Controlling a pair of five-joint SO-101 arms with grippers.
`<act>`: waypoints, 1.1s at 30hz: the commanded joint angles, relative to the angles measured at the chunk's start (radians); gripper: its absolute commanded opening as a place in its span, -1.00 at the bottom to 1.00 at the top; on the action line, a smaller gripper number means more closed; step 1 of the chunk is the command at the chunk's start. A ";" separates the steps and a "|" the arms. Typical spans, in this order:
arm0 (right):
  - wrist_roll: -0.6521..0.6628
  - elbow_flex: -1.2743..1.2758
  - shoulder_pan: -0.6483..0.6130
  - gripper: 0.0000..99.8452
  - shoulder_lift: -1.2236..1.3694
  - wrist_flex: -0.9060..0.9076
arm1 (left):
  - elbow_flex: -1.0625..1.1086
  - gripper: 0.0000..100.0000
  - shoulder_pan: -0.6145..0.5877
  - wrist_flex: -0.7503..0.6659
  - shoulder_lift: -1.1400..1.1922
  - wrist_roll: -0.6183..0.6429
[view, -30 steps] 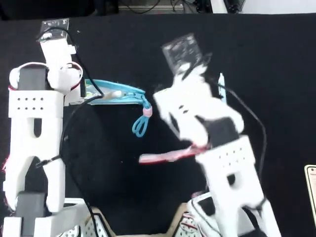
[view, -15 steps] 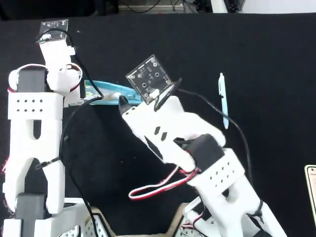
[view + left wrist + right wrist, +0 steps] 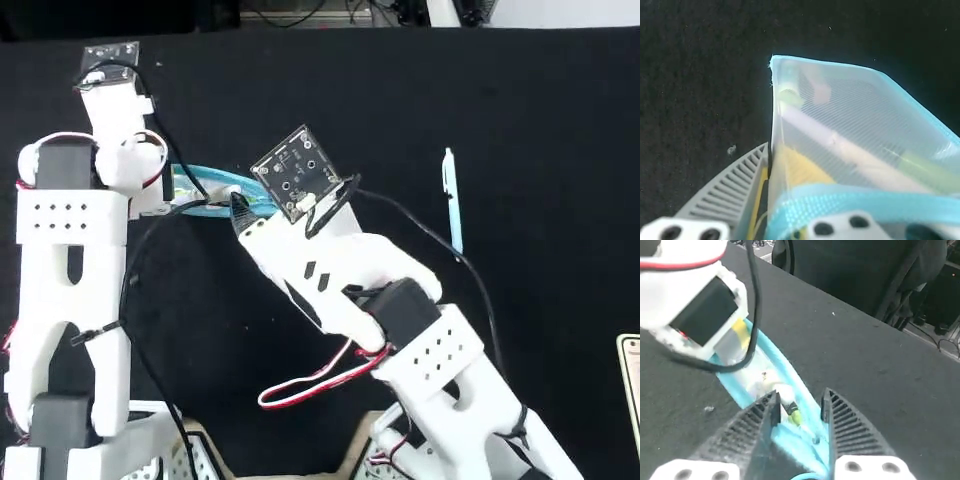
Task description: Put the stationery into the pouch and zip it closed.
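A translucent mesh pouch (image 3: 200, 186) with light blue trim lies at the back left of the black table. My left gripper (image 3: 168, 200) is shut on its left end; in the left wrist view the pouch (image 3: 855, 125), holding white and green stationery, is pinched at the gripper (image 3: 771, 192). My right gripper (image 3: 238, 206) hangs over the pouch's other end, open. In the right wrist view its dark ribbed fingers (image 3: 762, 415) straddle the pouch's blue rim (image 3: 785, 367), with a white and green item inside. A light blue pen (image 3: 453, 200) lies alone on the table to the right.
The left arm's body (image 3: 695, 300) and its black cable sit close behind the pouch in the right wrist view. A phone (image 3: 630, 365) lies at the table's right edge. The right arm's red and white wires (image 3: 310, 385) loop over the front middle.
My right arm has swung left from the table's middle until its gripper is over the pouch, hiding the zip loop and uncovering the pen. The left arm has kept still.
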 commanded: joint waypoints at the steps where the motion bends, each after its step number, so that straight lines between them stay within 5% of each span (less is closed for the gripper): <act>1: 0.009 -0.090 -0.023 -0.74 0.128 0.052 | 0.044 -0.94 0.028 -0.014 0.011 0.023; 9: 0.008 -0.348 -0.020 -0.74 0.180 0.310 | 0.044 -0.94 0.021 -0.021 0.011 0.023; 13: 0.009 -0.349 -0.020 -0.75 0.153 0.338 | 0.044 -0.94 0.019 -0.020 0.012 0.021; 17: 0.066 -0.361 -0.018 -0.98 0.110 0.382 | 0.044 -0.94 0.002 -0.021 0.015 0.021; 28: 0.157 -0.475 0.152 -0.98 -0.061 0.505 | 0.044 -0.94 -0.018 -0.021 0.020 0.021; 33: 0.149 -0.456 0.100 -0.98 -0.061 0.505 | 0.044 -0.94 -0.016 -0.021 0.020 0.021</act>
